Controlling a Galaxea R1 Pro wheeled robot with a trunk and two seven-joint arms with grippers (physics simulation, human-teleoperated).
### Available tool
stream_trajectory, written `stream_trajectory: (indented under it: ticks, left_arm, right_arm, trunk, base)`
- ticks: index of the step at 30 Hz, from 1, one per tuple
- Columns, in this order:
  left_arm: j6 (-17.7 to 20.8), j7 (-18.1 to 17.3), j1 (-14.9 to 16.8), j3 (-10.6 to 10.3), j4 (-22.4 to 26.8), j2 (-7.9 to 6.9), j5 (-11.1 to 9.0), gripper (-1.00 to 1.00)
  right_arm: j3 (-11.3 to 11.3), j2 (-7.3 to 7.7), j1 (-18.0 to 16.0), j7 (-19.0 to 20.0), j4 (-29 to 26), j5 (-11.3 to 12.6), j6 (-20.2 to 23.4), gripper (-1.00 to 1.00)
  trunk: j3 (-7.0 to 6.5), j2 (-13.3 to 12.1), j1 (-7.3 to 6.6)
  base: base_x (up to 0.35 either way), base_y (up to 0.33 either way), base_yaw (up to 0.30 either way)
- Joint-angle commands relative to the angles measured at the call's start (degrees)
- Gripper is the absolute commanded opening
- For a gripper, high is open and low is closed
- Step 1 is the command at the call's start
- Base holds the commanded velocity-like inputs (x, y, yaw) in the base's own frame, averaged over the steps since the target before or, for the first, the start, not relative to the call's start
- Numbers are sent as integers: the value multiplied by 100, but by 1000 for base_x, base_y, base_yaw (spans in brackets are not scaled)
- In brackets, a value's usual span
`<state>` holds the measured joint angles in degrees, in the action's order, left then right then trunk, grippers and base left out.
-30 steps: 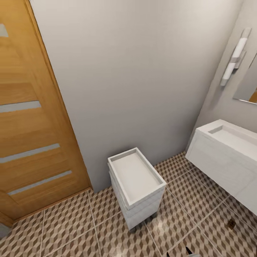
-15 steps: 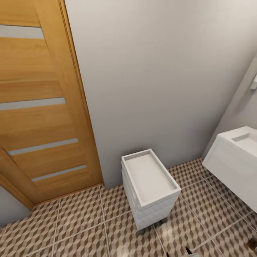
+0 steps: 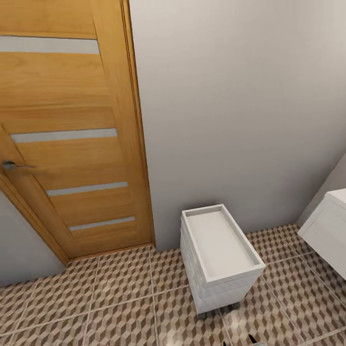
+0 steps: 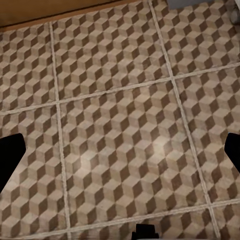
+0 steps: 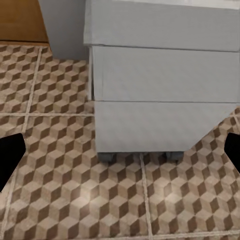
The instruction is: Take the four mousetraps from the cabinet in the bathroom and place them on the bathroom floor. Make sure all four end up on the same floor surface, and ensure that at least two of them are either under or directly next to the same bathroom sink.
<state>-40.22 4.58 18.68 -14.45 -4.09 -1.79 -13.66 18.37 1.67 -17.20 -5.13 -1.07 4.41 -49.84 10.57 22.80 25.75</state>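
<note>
The bathroom floor (image 3: 120, 293) has square tiles with a brown and beige cube pattern. The mousetraps and the cabinet are out of view. A corner of the white bathroom sink (image 3: 331, 230) juts in at the right edge of the head view. My left gripper (image 4: 121, 152) hangs open over bare tiles (image 4: 120, 75), its dark fingertips (image 4: 10, 155) far apart with nothing between them. My right gripper (image 5: 121, 152) is open too, low over the floor (image 5: 60, 195) and facing a white drawer unit (image 5: 160, 100).
The white drawer unit (image 3: 221, 259), on small wheels with a tray-like top, stands against the grey wall (image 3: 230, 105). An orange wooden door (image 3: 72, 144) with pale strips and a lever handle (image 3: 12, 166) stands at the left. Tiled floor lies open before the door.
The head camera has swung to the left. The door now takes up more of the picture, and the drawer unit and sink sit further right. The mirror and wall lamp have left the view.
</note>
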Motion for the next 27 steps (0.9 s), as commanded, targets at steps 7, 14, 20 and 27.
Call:
stream_trajectory:
  ticks: [7,14,20,27]
  left_arm:
    - [-30,26,9,-50,-22,4,-21,100]
    - [-30,26,12,-50,-22,4,-22,100]
    - [-30,26,11,-50,-22,4,-22,100]
    - [-30,26,12,-50,-22,4,-22,100]
  right_arm:
    - [53,0,-2,-22,1,43,-9,100]
    - [53,0,-2,-23,1,43,-9,100]
    - [53,0,-2,-23,1,43,-9,100]
    - [53,0,-2,-23,0,43,-8,100]
  trunk:
    - [11,11,3]
    - [11,11,3]
    - [11,11,3]
    - [11,11,3]
  base:
    - [0,0,288]
    - [0,0,288]
    - [0,3,288]
    - [0,63,288]
